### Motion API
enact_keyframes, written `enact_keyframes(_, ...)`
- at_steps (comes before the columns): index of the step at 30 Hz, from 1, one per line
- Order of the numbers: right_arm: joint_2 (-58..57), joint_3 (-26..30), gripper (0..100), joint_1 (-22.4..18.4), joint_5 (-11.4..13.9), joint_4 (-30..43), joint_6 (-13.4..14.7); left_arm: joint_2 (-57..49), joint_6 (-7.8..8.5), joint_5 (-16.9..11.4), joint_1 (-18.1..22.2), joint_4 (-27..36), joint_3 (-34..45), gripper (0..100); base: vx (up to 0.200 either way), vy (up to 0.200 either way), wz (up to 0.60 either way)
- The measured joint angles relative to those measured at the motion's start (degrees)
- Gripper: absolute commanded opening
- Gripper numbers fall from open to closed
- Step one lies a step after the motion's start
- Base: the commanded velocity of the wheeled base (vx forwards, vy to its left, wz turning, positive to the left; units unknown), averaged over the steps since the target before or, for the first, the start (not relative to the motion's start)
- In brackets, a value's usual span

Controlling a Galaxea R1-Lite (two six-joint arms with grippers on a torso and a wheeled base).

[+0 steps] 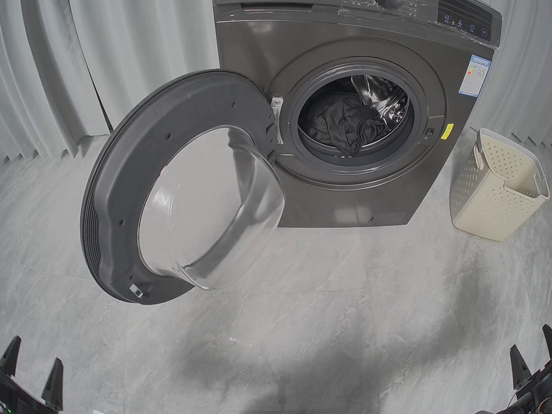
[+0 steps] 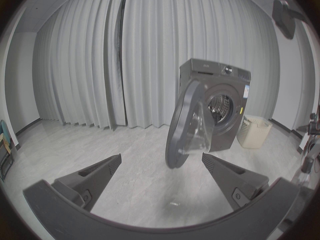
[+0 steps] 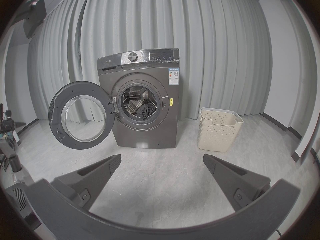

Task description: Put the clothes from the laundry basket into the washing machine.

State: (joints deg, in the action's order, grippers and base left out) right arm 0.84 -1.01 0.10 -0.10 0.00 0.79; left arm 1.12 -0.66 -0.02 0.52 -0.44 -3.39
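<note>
Floor (image 1: pixel 322 329) you're working over is pale grey marble-look tile, with pleated light curtains (image 1: pixel 132 35) all along the back wall. Your washing machine (image 1: pixel 356 202) sits in front of them with its door (image 1: pixel 115 202) swung wide open to the left. Dark clothes (image 1: pixel 342 123) are lying in a heap inside the drum, near the front lip. Cream laundry basket (image 1: pixel 489 202) stands upright on the floor just beside the machine, on the right. Left gripper (image 2: pixel 160 155) and right gripper (image 3: pixel 161 155) both hang low, well back from the machine, fingers spread wide apart.
</note>
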Motion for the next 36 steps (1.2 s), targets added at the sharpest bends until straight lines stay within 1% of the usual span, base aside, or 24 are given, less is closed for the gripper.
enact_keyframes(4, 0.0, 0.0, 100, 0.0, 0.0, 0.0, 0.0, 3.0, -0.65, -1.7, 0.0, -0.7, -6.1, 100, 0.000, 0.000, 0.00)
enact_keyframes(6, 0.0, 0.0, 100, 0.0, 0.0, 0.0, 0.0, 6.2, -0.84, -3.1, -0.1, -1.3, -8.8, 100, 0.000, 0.000, 0.00)
enact_keyframes(7, 0.0, 0.0, 100, 0.0, 0.0, 0.0, 0.0, 9.1, -1.04, -4.3, -0.2, -2.1, -10.2, 100, 0.000, 0.000, 0.00)
enact_keyframes(9, 0.0, 0.0, 100, 0.0, 0.0, 0.0, 0.0, 12.0, -1.17, -5.4, -0.3, -3.1, -11.3, 100, 0.000, 0.000, 0.00)
enact_keyframes(12, 0.0, 0.0, 100, -0.1, 0.0, 0.0, 0.0, 19.1, -1.44, -7.8, -0.5, -6.4, -13.3, 100, 0.000, 0.000, 0.00)
enact_keyframes(16, 0.0, 0.0, 100, 0.0, 0.0, 0.0, 0.0, 30.2, -1.63, -11.3, -0.8, -12.4, -15.6, 100, 0.000, 0.000, 0.00)
enact_keyframes(19, 0.0, 0.0, 100, 0.0, 0.0, 0.0, 0.0, 38.1, -1.66, -13.6, -1.0, -16.7, -17.4, 100, 0.000, 0.000, 0.00)
enact_keyframes(22, 0.0, 0.0, 100, 0.0, 0.0, 0.0, 0.0, 45.9, -1.58, -15.1, -1.3, -21.2, -19.5, 100, 0.000, 0.000, 0.00)
enact_keyframes(28, 0.0, 0.0, 100, -0.1, 0.0, 0.0, 0.0, 59.2, -1.50, -16.7, -2.3, -31.5, -22.8, 100, 0.000, 0.000, 0.00)
enact_keyframes(31, 0.0, 0.0, 100, 0.0, 0.0, 0.0, 0.0, 64.9, -1.58, -17.2, -3.8, -35.4, -23.9, 100, 0.000, 0.000, 0.00)
enact_keyframes(36, 0.0, 0.0, 100, 0.0, 0.0, 0.0, 0.0, 69.9, -1.91, -17.3, -6.1, -37.0, -24.7, 100, 0.000, 0.000, 0.00)
